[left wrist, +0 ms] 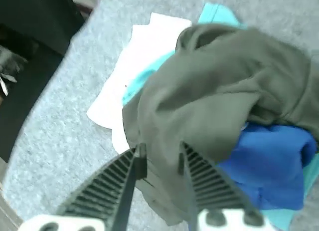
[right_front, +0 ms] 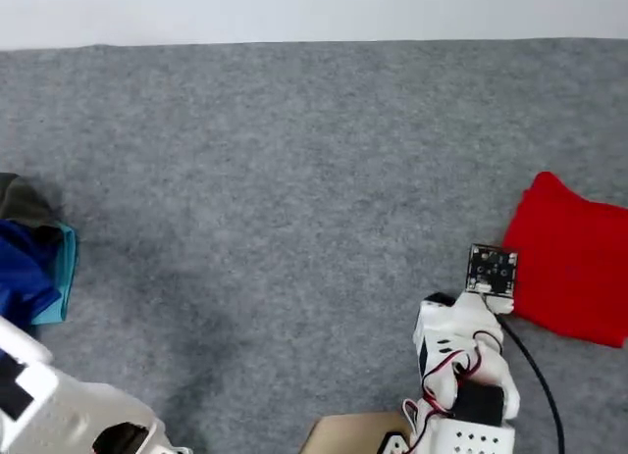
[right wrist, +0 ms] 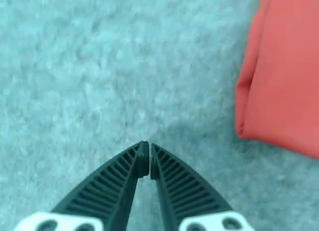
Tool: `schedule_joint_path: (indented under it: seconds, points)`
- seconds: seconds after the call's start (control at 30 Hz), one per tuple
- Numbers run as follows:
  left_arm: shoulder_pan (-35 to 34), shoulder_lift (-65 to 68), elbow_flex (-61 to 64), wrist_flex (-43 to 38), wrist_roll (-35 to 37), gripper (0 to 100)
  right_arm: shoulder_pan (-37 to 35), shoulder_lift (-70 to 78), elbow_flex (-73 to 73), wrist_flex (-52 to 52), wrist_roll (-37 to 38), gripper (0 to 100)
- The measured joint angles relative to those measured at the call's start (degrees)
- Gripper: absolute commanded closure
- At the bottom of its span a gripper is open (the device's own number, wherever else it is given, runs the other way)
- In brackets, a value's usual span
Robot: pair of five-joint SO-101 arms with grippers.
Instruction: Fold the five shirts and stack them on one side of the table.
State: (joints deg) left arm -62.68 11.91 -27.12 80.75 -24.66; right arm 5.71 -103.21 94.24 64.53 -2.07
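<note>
Olive shirt [left wrist: 214, 91] is lying atop the crumpled heap [right_front: 29, 268] at the counter's [right_front: 294, 160] left edge | I am hovering the left gripper [left wrist: 162, 158], jaws parted, just over its near hem, the nearer arm | right gripper [right wrist: 146, 158] is sitting closed, empty, beside the folded red shirt [right wrist: 284, 71] opposite.

Grey table [right_front: 294, 179], tan board [right_front: 343, 436] (near edge)
</note>
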Motion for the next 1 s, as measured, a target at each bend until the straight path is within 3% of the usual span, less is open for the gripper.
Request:
schedule_joint_path:
  seconds: [0.2, 0.4, 0.6, 1.0]
  points:
    - [-1.23, 4.57, 0.0, -3.87, -0.09, 86, -0.44, -0.09, 1.32, 0.09, 0.0, 99.0]
    - [-0.97, 8.53, 0.0, -4.92, -0.53, 100, -0.44, -0.09, 1.32, 3.34, 0.0, 99.0]
    - [0.35, 10.46, -0.26, -4.84, -0.53, 100, -0.44, -0.09, 1.32, 9.67, 0.0, 99.0]
    - [6.51, 3.69, -13.71, 9.76, -0.53, 100, -0.44, -0.09, 1.32, 10.11, 0.0, 99.0]
